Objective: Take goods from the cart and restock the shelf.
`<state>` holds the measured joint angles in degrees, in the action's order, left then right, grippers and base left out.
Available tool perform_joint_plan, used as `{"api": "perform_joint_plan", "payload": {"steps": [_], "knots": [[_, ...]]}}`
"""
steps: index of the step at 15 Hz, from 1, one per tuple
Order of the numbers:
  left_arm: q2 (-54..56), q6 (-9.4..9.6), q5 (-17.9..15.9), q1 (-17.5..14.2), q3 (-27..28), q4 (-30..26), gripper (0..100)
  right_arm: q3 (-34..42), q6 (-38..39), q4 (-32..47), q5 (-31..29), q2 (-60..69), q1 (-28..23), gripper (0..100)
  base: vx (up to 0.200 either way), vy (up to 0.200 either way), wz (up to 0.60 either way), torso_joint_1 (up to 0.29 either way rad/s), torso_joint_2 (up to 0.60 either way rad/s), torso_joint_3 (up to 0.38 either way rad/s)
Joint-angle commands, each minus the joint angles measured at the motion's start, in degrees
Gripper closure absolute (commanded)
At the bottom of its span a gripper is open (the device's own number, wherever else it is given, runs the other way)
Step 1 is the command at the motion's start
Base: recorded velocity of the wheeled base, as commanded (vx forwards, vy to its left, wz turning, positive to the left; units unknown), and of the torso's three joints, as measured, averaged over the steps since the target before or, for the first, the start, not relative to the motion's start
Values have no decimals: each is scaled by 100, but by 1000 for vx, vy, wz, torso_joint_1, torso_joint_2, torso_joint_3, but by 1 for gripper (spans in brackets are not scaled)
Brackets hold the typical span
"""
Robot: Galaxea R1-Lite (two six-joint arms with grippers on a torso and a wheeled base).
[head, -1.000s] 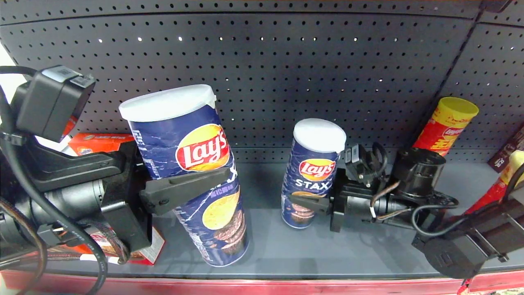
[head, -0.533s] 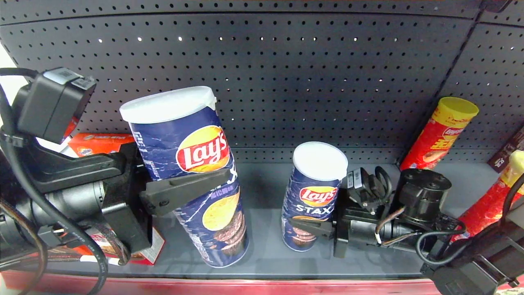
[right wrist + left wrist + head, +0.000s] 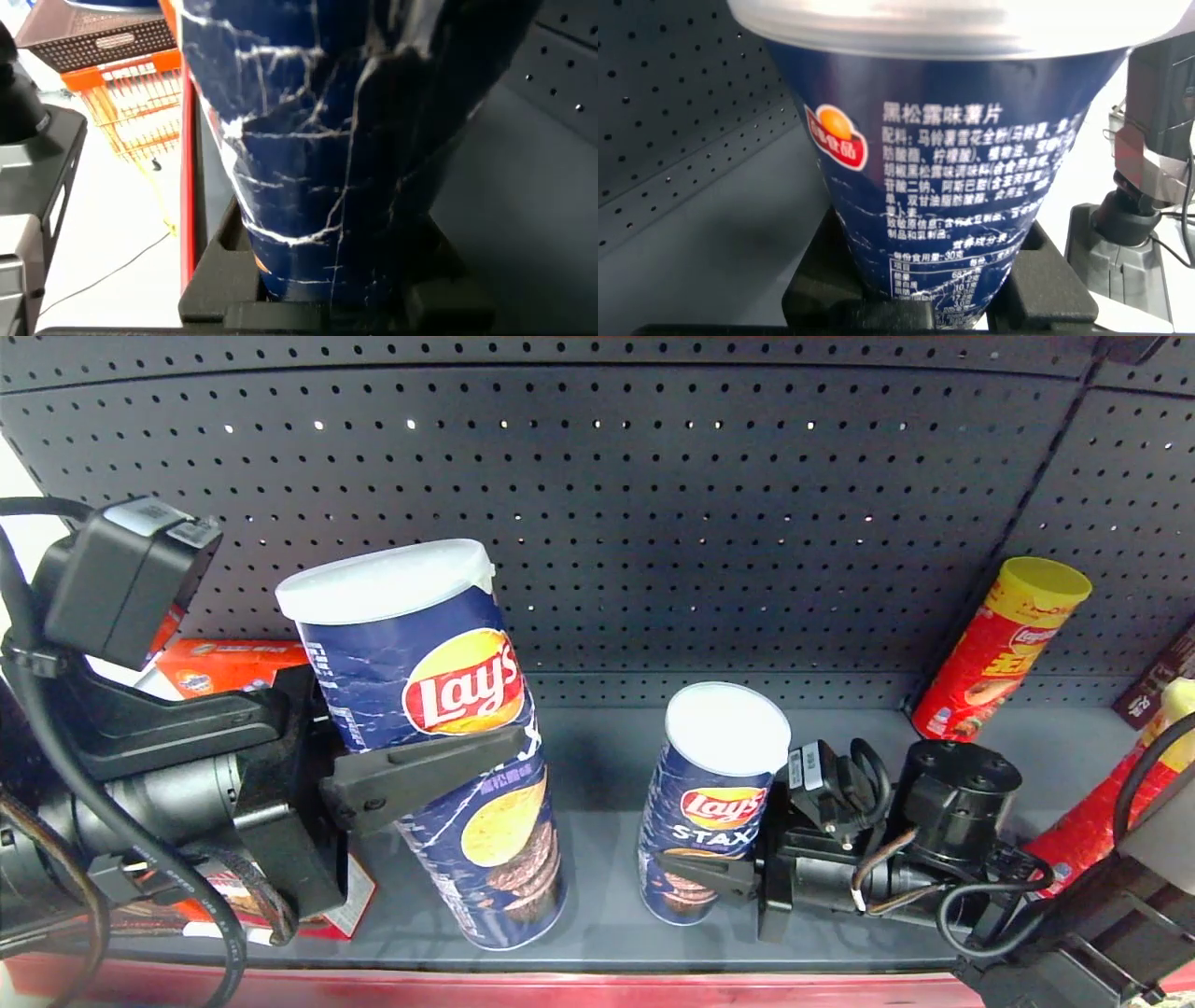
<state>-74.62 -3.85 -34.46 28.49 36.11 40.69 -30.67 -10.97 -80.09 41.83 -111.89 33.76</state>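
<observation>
The left gripper (image 3: 439, 758) clamps the tilted tall canister (image 3: 439, 681) mid-body, its base near the shelf (image 3: 607, 775) front. At its three o'clock, the right gripper (image 3: 698, 863) pinches the short canister (image 3: 719, 784) low. Both tubes look light, stiff and slick, and are likely safest held mid-wall.

Soft, even light from above leaves the dark shelf (image 3: 616, 901) dim; a faint shadow lies between the tall can (image 3: 448, 709) and short can (image 3: 714, 803); bright pinpoints pierce the pegboard (image 3: 747, 523) toward 11 o'clock; the head view bows at its edges
</observation>
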Motion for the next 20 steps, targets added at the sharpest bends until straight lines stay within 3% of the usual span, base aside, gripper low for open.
{"api": "perform_joint_plan", "payload": {"steps": [1, 6, 7, 13, 20], "knots": [[-9, -1, 1, -19, -7, 0, 100, 70, -1, -33, 1, -167, 8, 100, 0, 0, 0, 0, 0, 0], [-9, -1, -8, -19, -86, 9, 100, 202, -1, -33, 1, -97, 17, 100, 0, 0, 0, 0, 0, 0], [-9, -1, -8, -19, -95, 9, 100, 211, -1, -42, 1, -97, 8, 0, 0, 0, 0, 0, 0, 0], [26, -1, 1, -19, -130, 18, 100, 448, -1, -33, -8, 483, -45, 0, 0, 0, 0, 0, 0, 0], [167, -1, -8, -19, -166, 18, 100, 1468, 227, 46, -78, 2391, -458, 0, 0, 0, 0, 0, 0, 0]]}}
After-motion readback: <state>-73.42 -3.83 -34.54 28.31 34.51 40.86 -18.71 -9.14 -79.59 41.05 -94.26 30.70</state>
